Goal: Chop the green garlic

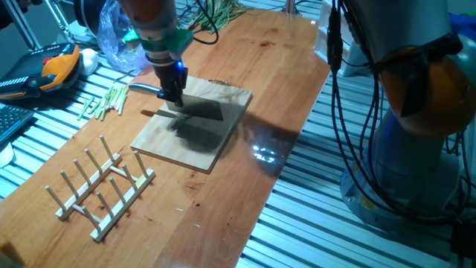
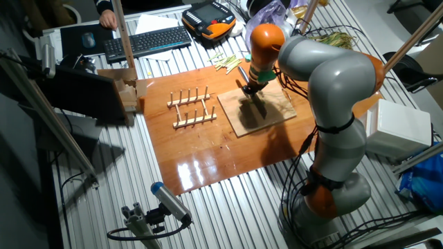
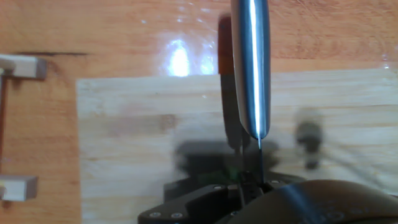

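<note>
My gripper (image 1: pixel 172 95) is shut on the blade of a knife (image 1: pixel 199 109), next to the handle, over the pale wooden cutting board (image 1: pixel 190 141). The blade lies across the board's middle and points away from the hand. In the hand view the shiny knife handle (image 3: pixel 251 68) runs up from the gripper (image 3: pixel 249 180) across the board (image 3: pixel 137 112). A small trace of bright green, the green garlic (image 1: pixel 181 117), shows on the board just under the gripper. It also shows faintly in the hand view (image 3: pixel 231 171); most of it is hidden. The other fixed view shows the gripper (image 2: pixel 250 86) above the board (image 2: pixel 266 117).
Pale yellowish stalk sticks (image 1: pixel 104 100) lie left of the board. A wooden peg rack (image 1: pixel 100 186) stands in front of it on the left. Leafy greens (image 1: pixel 216 13) and a plastic bag (image 1: pixel 119 37) lie at the back. A keyboard (image 2: pixel 149 41) and a cardboard box (image 2: pixel 128 93) are nearby.
</note>
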